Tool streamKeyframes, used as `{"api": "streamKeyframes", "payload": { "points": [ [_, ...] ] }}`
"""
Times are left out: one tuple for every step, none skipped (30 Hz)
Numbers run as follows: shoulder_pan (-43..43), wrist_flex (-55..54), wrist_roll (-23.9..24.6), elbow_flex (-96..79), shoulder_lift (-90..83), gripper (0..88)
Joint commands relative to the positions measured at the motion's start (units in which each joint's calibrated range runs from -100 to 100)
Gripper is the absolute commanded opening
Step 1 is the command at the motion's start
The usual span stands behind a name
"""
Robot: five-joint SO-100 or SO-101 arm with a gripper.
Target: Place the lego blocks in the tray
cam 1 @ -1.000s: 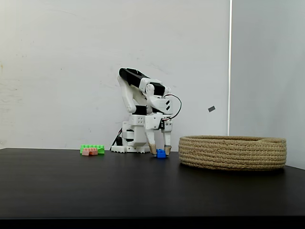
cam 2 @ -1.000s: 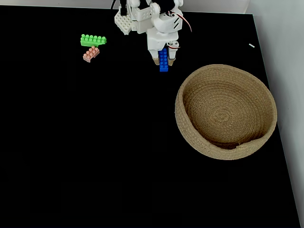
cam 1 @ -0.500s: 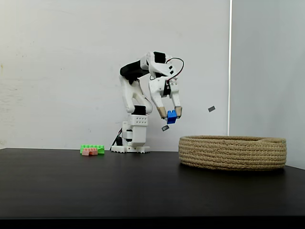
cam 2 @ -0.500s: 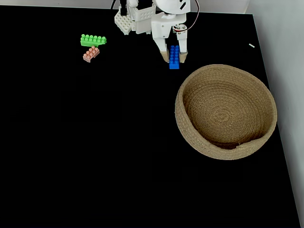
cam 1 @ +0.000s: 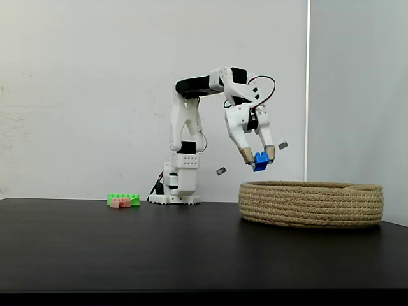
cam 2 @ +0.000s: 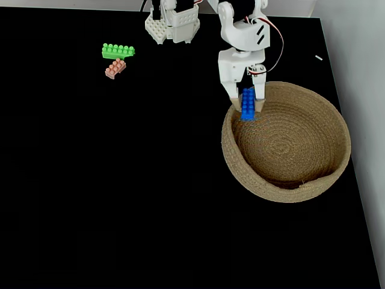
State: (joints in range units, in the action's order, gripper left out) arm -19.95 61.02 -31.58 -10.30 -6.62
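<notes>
Holding long blue brick [cam 2: 246, 104] studs-up in gripper [cam 2: 246, 110] above tray [cam 2: 337, 126] left rim, tan rope tray bare inside, green brick [cam 2: 118, 50] and pink brick [cam 2: 115, 68] touching, far left on table [cam 2: 120, 198].

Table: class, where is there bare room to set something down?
Bare: the wide stretch left of the tray, below the green and pink bricks. Crowded: the tray's near rim, under the pincer holding the blue brick.

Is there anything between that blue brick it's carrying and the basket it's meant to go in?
Nothing visible. The end effector holds the blue brick in the air above the basket's near rim.
</notes>
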Motion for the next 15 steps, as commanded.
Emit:
{"api": "streamKeyframes", "payload": {
  "points": [
    [-0.16, -1.17, 0.15, 6.42, 1.80, 22.8],
    [-0.16, -1.17, 0.39, 7.15, 2.40, 28.7],
    [-0.16, -1.17, 0.44, 7.51, 2.66, 31.7],
    [-0.16, -0.84, 0.34, 7.61, 2.66, 33.5],
    [-0.16, -0.59, 0.34, 7.61, 2.32, 34.9],
    [0.00, -0.09, 0.29, 7.61, 1.80, 35.5],
    [0.08, 0.74, 0.15, 7.61, 1.20, 35.4],
    [0.41, 1.24, 0.15, 7.24, 0.34, 35.3],
    [0.66, 2.16, 0.15, 7.06, -0.43, 35.5],
    [0.99, 2.99, -0.10, 6.51, -1.29, 35.8],
    [1.57, 3.74, -0.24, 6.15, -2.24, 35.8],
    [2.23, 5.07, -0.44, 5.87, -3.10, 35.5],
    [3.05, 6.24, -0.73, 5.14, -4.65, 35.1],
    [4.04, 7.57, -1.37, 3.78, -6.63, 35.0],
    [5.19, 9.07, -2.25, 2.04, -8.69, 34.5]
  ]
}}
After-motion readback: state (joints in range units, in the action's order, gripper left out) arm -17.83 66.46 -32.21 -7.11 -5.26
